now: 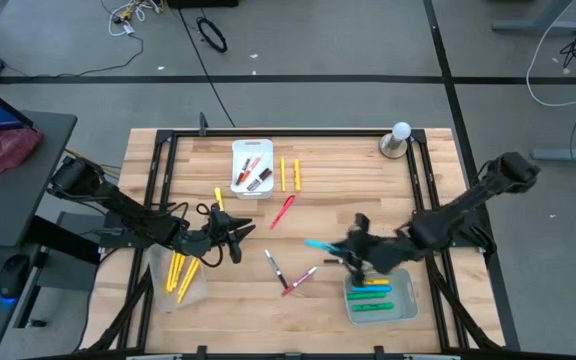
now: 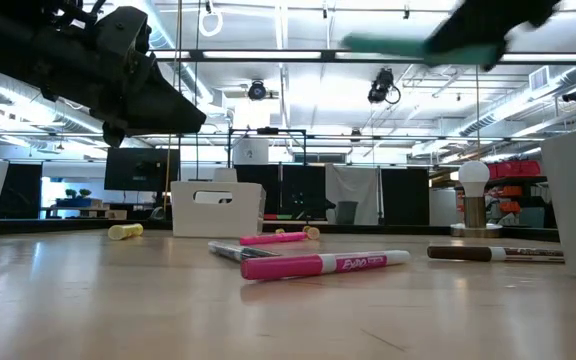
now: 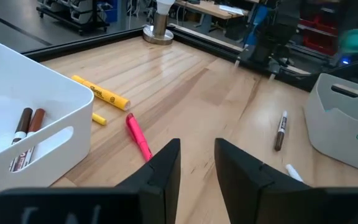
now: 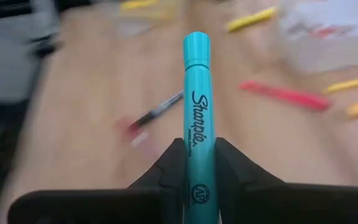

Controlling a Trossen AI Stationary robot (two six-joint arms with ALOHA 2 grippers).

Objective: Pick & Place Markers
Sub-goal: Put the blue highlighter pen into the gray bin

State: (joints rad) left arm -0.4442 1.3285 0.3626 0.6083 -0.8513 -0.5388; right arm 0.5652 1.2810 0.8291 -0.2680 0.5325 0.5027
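Note:
My right gripper [image 4: 199, 148] is shut on a light blue marker [image 1: 318, 244] and hovers left of the near-right clear tray [image 1: 404, 310], which holds green and blue markers. It shows blurred at the top of the low view [image 2: 473, 30]. My left gripper [image 1: 240, 238] is open and empty above the table, by the near-left clear tray [image 1: 158, 290] of yellow markers [image 1: 178, 272]. Loose markers lie flat on the wood: a pink one [image 1: 284, 210], two yellow ones [image 1: 282, 173], a white one [image 1: 273, 265] and a pink-capped one [image 2: 323, 263]. My right gripper pinches the light blue marker between its two fingers [image 4: 232, 163], on the barrel's rear part [image 4: 197, 134]. The marker runs along the fingers and sticks out ahead of them, toward the table's left. It is lifted clear of the table, about level.
A white tray [image 1: 251, 150] with dark and red markers stands near the far edge. A lamp bulb on a round base [image 1: 398, 140] sits at the far right corner. A black frame [image 1: 168, 150] runs round the table. Loose markers lie between the two arms.

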